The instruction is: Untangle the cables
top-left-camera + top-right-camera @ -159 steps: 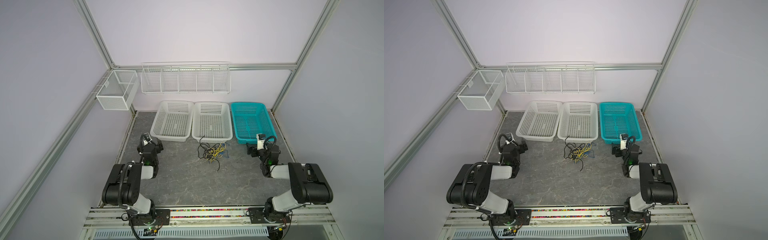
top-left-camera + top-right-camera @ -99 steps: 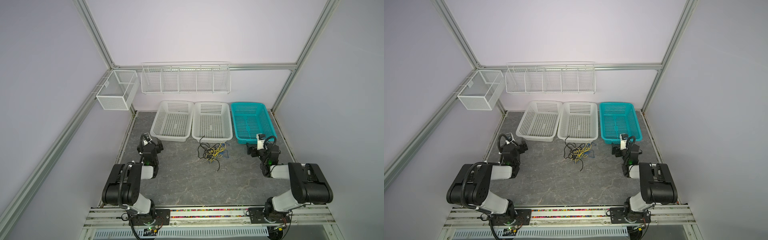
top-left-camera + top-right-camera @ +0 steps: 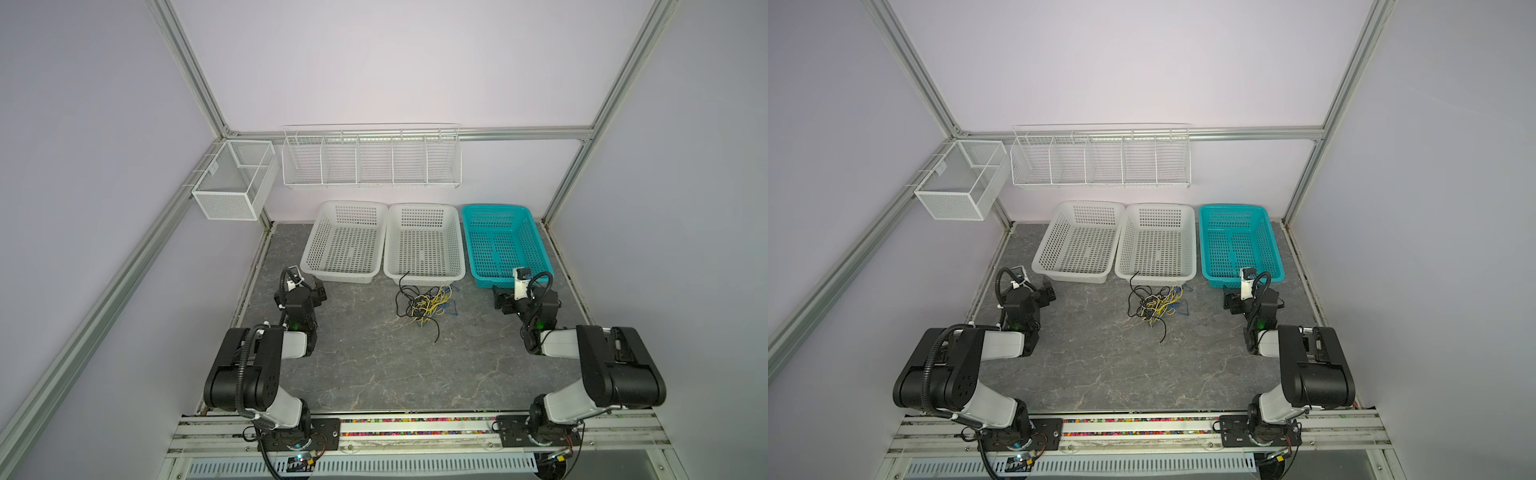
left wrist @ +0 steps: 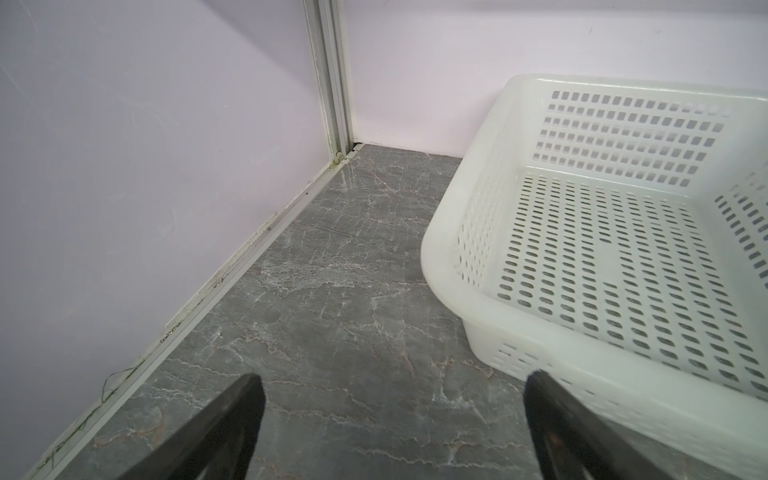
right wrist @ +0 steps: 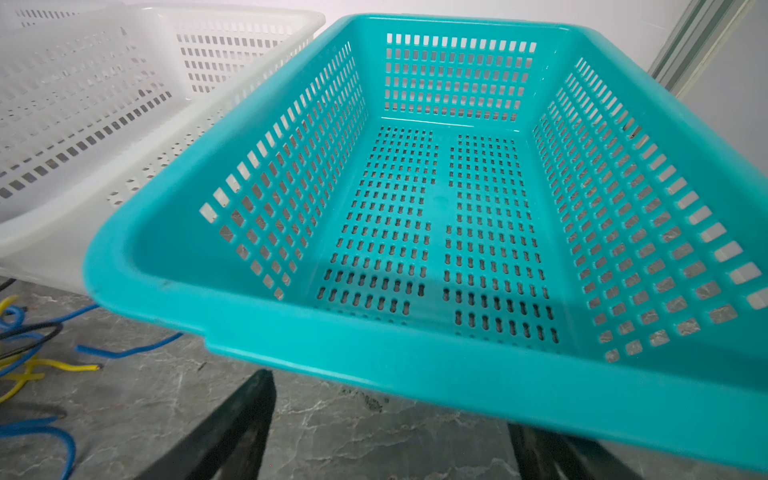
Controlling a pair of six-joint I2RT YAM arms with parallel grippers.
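**Both end effectors wide open and empty; cables knotted before the middle basket**

Your cables (image 3: 424, 303) lie in one tangle on the counter (image 3: 374, 365), just in front of the middle basket (image 3: 422, 205). In both top views the heap's long axis runs from that basket's front wall out toward the arm bases. One black end points up at the wall, though you cannot tell whether it touches. A second black tail trails the opposite way, straight away from the basket. Yellow strands fill the core of the knot. Blue strands lie on the side toward the teal basket (image 3: 505, 206), which stands right of the middle basket. In the right wrist view, loose blue and yellow ends point toward the teal basket's near corner.

Your left end effector (image 4: 390, 382) is low over the counter, at the near corner of the left basket (image 3: 349, 203), which stands left of the middle basket. Its jaws are spread wide with only bare counter between them.

Your right end effector (image 5: 388, 403) is at the teal basket's near rim, jaws also wide and holding nothing. One finger is partly hidden under that rim. Both are well apart from the cables.
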